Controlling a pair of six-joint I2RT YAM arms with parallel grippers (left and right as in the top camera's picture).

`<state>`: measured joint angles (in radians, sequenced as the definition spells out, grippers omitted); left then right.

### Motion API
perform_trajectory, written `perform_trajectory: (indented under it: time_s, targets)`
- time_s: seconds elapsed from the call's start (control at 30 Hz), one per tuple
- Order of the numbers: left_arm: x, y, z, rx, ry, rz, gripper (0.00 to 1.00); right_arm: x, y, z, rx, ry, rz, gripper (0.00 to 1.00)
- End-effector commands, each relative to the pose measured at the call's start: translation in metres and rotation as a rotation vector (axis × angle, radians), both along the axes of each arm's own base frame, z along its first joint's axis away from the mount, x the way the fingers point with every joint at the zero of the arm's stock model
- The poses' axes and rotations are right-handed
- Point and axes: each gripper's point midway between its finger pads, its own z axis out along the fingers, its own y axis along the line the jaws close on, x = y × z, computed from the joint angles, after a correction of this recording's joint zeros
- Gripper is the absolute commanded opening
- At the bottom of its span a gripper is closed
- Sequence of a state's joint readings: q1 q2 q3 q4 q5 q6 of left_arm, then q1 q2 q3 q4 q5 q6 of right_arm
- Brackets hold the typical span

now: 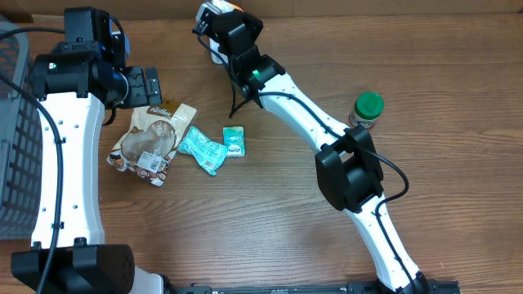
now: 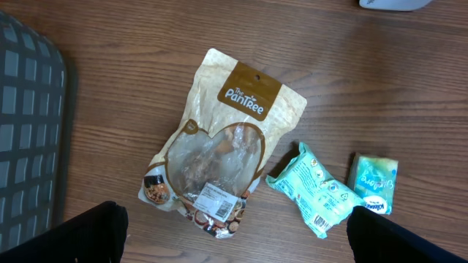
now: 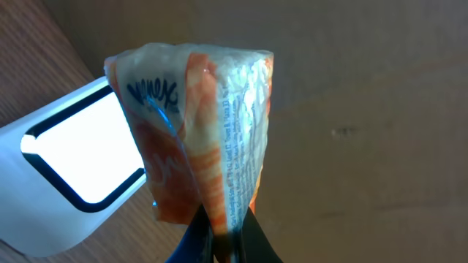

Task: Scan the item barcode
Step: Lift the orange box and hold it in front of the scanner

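My right gripper (image 1: 216,20) (image 3: 227,235) is shut on an orange and white plastic packet (image 3: 197,124) (image 1: 230,6), pinching its lower edge. It holds the packet at the table's far edge, right beside the lit window of a white barcode scanner (image 3: 73,161) (image 1: 215,55). Small print runs down the packet's side; I see no barcode on it. My left gripper (image 1: 154,86) (image 2: 234,245) hangs open above a tan Pantree snack bag (image 1: 151,139) (image 2: 219,146), with nothing between its fingers (image 2: 80,237).
Right of the snack bag lie a teal packet (image 1: 203,149) (image 2: 314,190) and a small teal tissue pack (image 1: 234,140) (image 2: 374,183). A jar with a green lid (image 1: 367,110) stands at the right. A grey basket (image 1: 16,122) (image 2: 25,124) fills the left edge.
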<state>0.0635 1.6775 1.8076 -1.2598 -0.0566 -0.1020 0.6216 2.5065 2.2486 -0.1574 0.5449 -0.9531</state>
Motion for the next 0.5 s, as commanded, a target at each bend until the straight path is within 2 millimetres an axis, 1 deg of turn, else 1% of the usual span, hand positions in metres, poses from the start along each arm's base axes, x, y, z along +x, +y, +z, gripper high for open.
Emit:
perform_trajectory:
  time_s: [0.0,0.2,0.3,0.47]
  targets:
    - [0.0,0.0,0.009,-0.007,-0.027,0.008,0.99,0.007,0.004,-0.031,-0.171,0.013,0.081,0.04]
    - [0.0,0.0,0.009,-0.007,-0.027,0.008,1.0,0.012,0.005,-0.056,-0.18,0.031,0.091,0.04]
    - [0.0,0.0,0.009,-0.007,-0.027,0.008,1.0,0.013,0.003,-0.058,-0.18,0.034,0.09,0.04]
    - [0.0,0.0,0.009,-0.007,-0.027,0.008,1.0,0.016,0.002,-0.053,-0.168,0.015,0.084,0.04]
